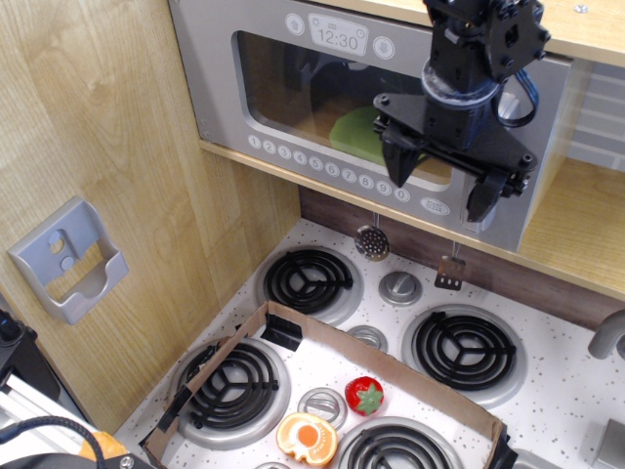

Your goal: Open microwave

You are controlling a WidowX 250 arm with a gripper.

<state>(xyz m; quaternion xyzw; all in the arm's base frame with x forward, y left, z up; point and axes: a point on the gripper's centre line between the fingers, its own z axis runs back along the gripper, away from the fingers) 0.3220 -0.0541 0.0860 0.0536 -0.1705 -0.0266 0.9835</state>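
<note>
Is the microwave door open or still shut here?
Shut, as far as shows: the microwave door face sits flush in its grey frame, no gap visible. The gripper hangs open before it, hiding the right edge.

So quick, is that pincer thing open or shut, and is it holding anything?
Pincer: open, fingers spread wide in front of the microwave door, holding nothing.

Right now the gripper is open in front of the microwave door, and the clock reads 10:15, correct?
Not quite. The clock reads 12:30, not 10:15; the observation.image view shows it above the window. The rest holds: the gripper is open, fingers spread, in front of the microwave door.
</note>
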